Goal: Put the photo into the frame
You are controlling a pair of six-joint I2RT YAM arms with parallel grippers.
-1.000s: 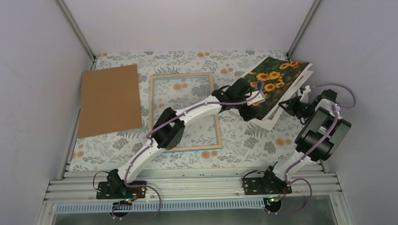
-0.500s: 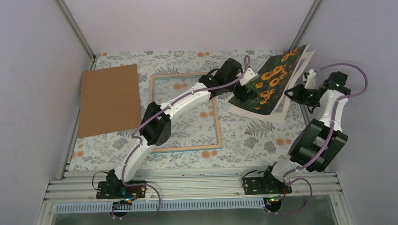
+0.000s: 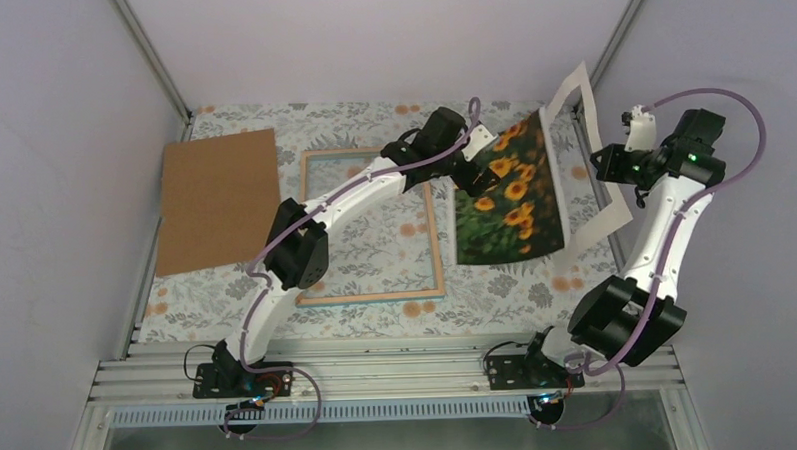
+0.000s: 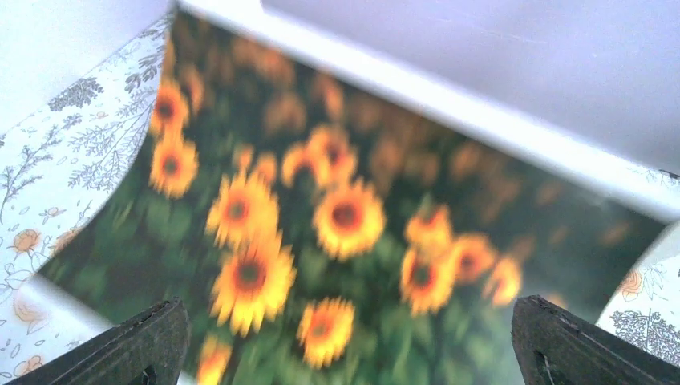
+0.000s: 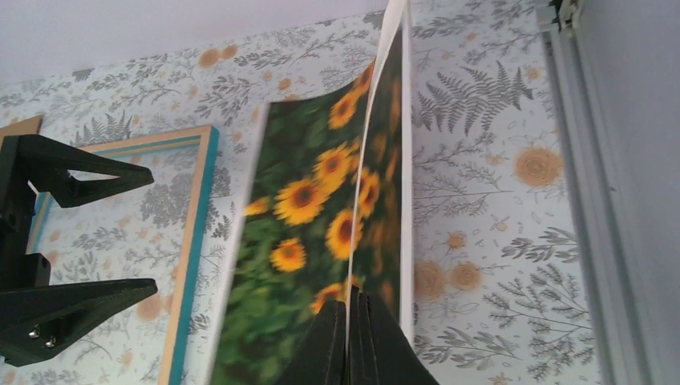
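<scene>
The photo [image 3: 504, 196] of orange-yellow flowers bends upward, its near-left part resting on the table and its white-backed right part [image 3: 590, 148] lifted. My right gripper [image 3: 605, 164] is shut on the white cut-out mat, which has come away from the photo. In the right wrist view the fingers [image 5: 377, 345] pinch the thin sheet [image 5: 305, 208]. My left gripper [image 3: 473, 170] hangs open over the photo's far-left part. Its fingertips [image 4: 152, 341] frame the blurred print [image 4: 337, 216] without closing on it. The frame [image 3: 436, 246] lies flat left of the photo, wood-coloured side up, its teal inner edge [image 5: 191, 241] showing.
A brown backing board [image 3: 219, 199] lies at the far left of the flowered tablecloth. White walls enclose the table on three sides, and the right wall's metal rail [image 5: 573, 160] runs close to the raised mat. The left gripper [image 5: 154, 228] stands between frame and photo.
My right gripper has risen and swung towards the right wall, lifting the white mat up and away from the photo. The left arm has drawn back towards the far side, still open.
</scene>
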